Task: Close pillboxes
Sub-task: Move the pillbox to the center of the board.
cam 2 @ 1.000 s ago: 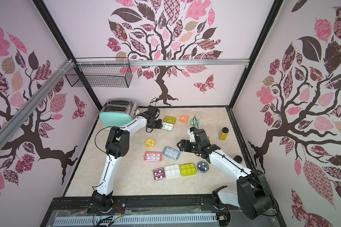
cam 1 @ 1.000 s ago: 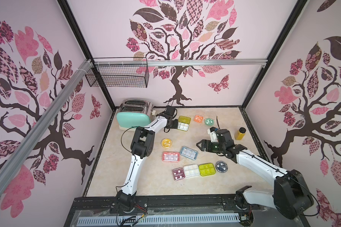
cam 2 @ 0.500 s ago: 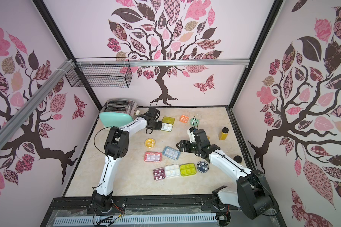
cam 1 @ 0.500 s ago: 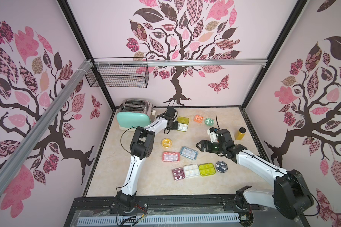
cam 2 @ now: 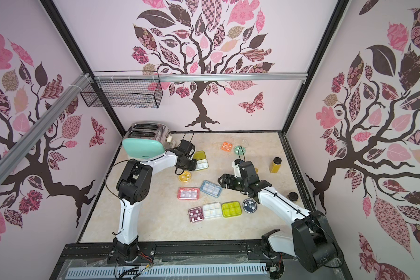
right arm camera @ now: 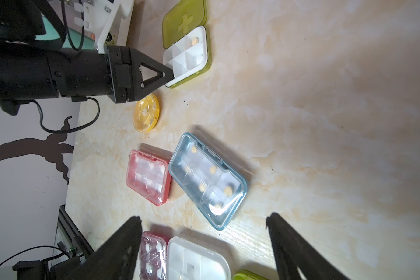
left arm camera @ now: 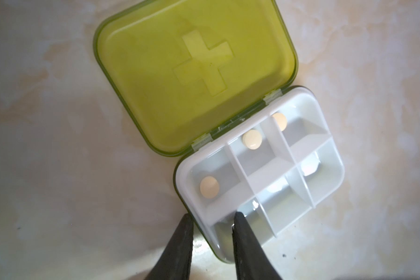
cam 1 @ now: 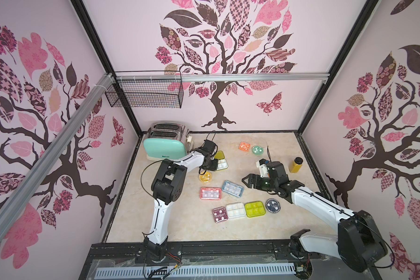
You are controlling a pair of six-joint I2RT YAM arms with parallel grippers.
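1 box is being handled: over the last second the left gripper (left arm camera: 212, 215) has narrowed, and its fingers now stand part open astride a corner wall of the green pillbox (left arm camera: 264, 169). It lies near the toaster (cam 1: 165, 148), its lid (left arm camera: 180, 80) flat open, so it looks ready for closing. The right gripper (right arm camera: 203, 217) hovers spread wide, empty, over the blue pillbox (right arm camera: 207, 179). The yellow pillbox (cam 1: 206, 176) crowds the left arm.

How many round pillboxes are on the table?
3. Yellow round pillbox by the left arm; mint round pillbox at the back beside the orange pillbox; navy round pillbox ending the front row. Others may be hidden.
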